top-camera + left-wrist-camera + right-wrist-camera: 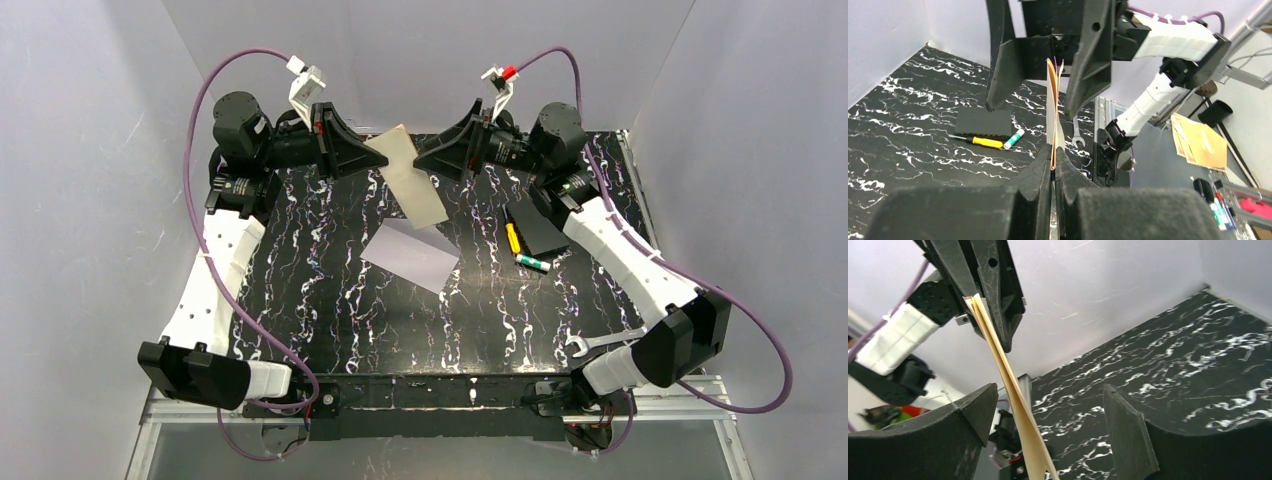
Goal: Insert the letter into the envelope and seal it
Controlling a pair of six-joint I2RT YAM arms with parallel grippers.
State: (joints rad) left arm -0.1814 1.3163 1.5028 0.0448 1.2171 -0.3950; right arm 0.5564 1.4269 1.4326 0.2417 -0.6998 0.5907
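Observation:
The cream-tan letter [412,177], folded, hangs in the air at the back of the table. My left gripper [368,155] is shut on its upper left edge; in the left wrist view the sheet [1052,115] runs edge-on out of the closed jaws [1053,167]. My right gripper [428,160] is open, its jaws astride the letter's right side without touching; the letter [1018,405] passes between the spread fingers [1048,415]. The pale lavender-white envelope [415,254] lies flat on the table below, pointed flap open toward the back right.
A small black box [541,228], a yellow-handled tool [512,238] and a green-capped white tube [533,263] lie right of the envelope. A wrench [600,341] lies near the right arm's base. White walls enclose the black marbled table [330,300].

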